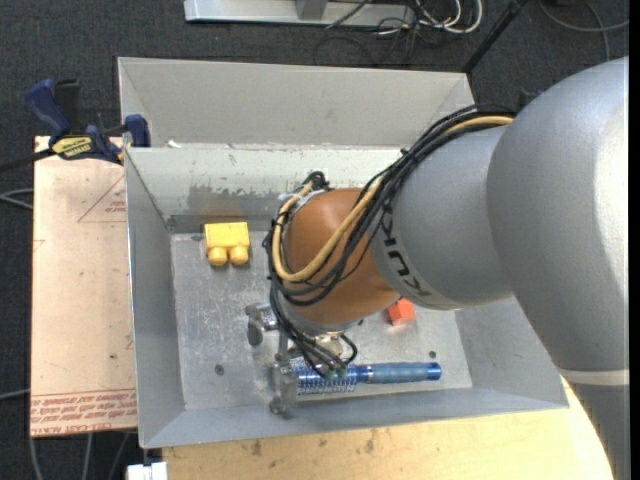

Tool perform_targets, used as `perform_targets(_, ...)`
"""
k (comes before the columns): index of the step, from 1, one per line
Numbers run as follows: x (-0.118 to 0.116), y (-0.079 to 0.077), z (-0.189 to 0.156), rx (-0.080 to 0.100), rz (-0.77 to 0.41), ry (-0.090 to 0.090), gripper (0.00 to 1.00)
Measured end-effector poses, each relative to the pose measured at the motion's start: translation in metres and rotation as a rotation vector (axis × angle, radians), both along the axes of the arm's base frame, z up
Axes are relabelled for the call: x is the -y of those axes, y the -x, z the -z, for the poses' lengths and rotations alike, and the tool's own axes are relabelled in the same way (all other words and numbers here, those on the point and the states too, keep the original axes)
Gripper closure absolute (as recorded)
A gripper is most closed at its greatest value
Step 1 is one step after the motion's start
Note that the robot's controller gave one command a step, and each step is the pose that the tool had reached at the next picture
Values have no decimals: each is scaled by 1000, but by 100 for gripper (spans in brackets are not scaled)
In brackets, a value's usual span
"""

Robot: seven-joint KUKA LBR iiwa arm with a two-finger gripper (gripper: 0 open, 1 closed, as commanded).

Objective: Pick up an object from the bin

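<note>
My gripper (284, 376) hangs low over the near part of the bin floor, below the arm's orange cover. It stands right at the left end of my tool's own blue rod, which runs along the near wall. The rod's left end is joined to the gripper and in view. A small orange piece (400, 313) lies just right of the gripper, partly behind the arm. A yellow block with two round studs (227, 243) sits at the far left of the floor, well away from the gripper.
The arm reaches in from the right and covers the right half of the bin. Bare grey floor lies to the left of the gripper, between it and the left wall.
</note>
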State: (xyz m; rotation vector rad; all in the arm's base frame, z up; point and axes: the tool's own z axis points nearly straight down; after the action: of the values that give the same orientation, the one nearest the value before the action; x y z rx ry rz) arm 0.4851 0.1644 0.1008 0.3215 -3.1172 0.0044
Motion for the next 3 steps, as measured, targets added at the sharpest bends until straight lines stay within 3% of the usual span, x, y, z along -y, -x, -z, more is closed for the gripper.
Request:
perform_targets(1, 78, -13, 10, 5, -29, 0, 0)
perform_targets(2, 72, -12, 10, 6, -36, -5, 100)
perform_targets(3, 95, -57, -26, 10, -273, -5, 100)
